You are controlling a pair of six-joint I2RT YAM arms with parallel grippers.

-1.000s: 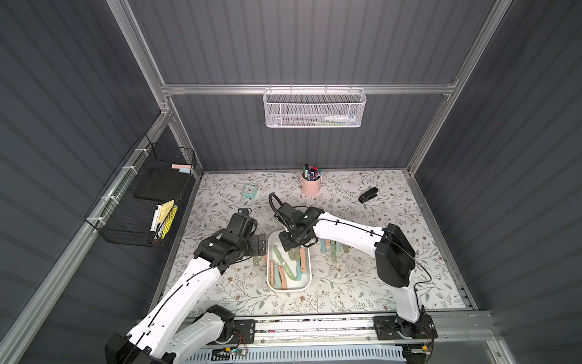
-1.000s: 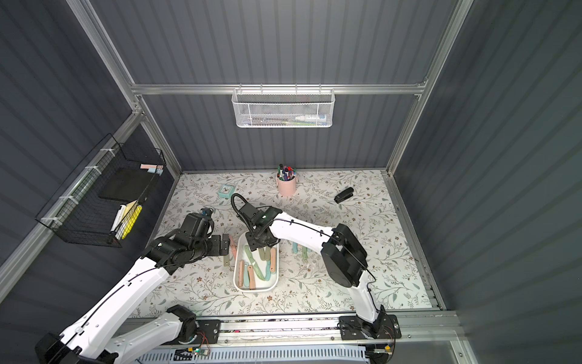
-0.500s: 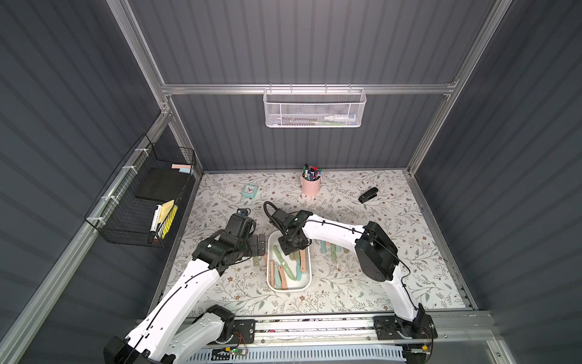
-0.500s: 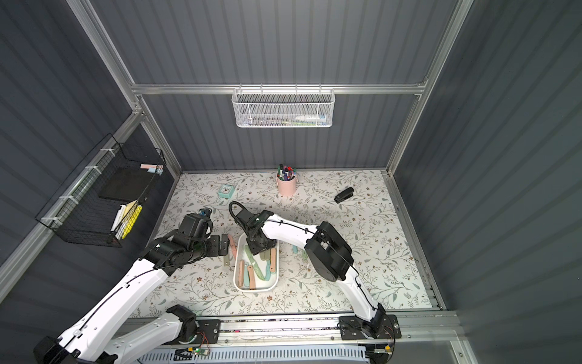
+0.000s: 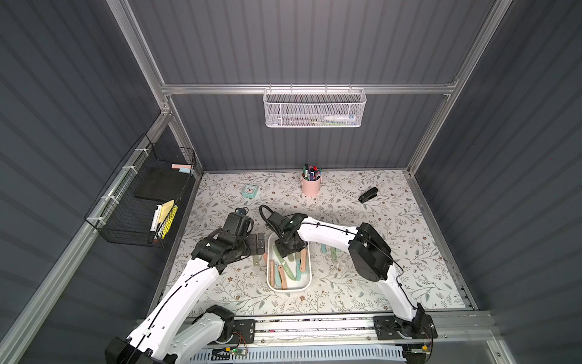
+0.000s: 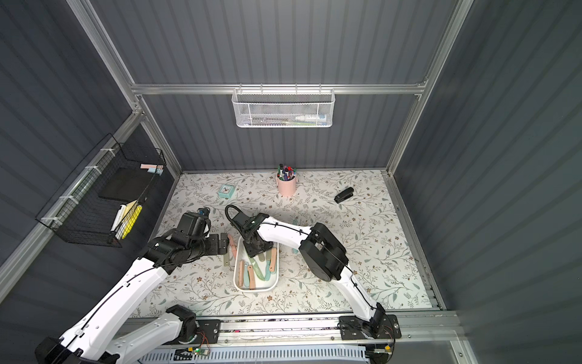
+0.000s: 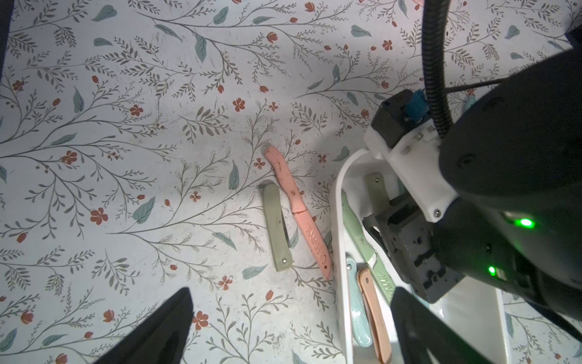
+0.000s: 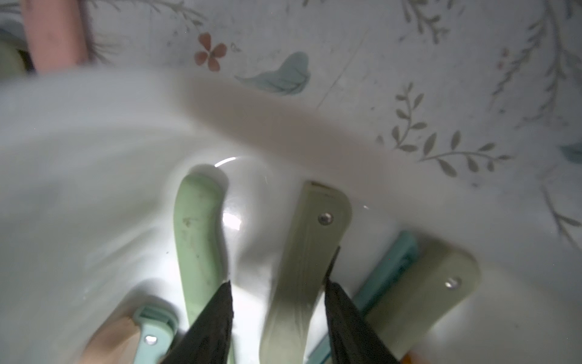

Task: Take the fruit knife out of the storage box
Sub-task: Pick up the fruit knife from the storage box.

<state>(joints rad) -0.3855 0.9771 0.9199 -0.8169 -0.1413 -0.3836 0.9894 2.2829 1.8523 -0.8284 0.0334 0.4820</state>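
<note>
The white storage box [image 5: 269, 274] [image 6: 235, 275] sits on the floral table and holds several fruit knives with green, teal and pink handles. My right gripper [image 5: 285, 251] [image 6: 256, 250] [image 8: 278, 302] reaches down into the box's far end. Its jaws are open and straddle an olive folded fruit knife [image 8: 305, 268]; one finger touches its edge, the other stands apart from it. My left gripper [image 5: 259, 244] [image 6: 220, 242] [image 7: 291, 315] hovers wide open and empty just left of the box. Under it on the table lie a pink knife [image 7: 296, 205] and an olive folded knife [image 7: 277, 227].
More knives [image 5: 329, 251] lie on the table right of the box. A pink pen cup [image 5: 311, 186], teal clock [image 5: 250, 190] and black stapler [image 5: 368, 195] stand at the back. A black wire basket [image 5: 141, 201] hangs on the left wall, a white mesh basket [image 5: 315, 108] on the back wall.
My right gripper has sunk lower into the box's far end, its elbow has swung left, and its jaws have narrowed a little. The left arm has barely moved.
</note>
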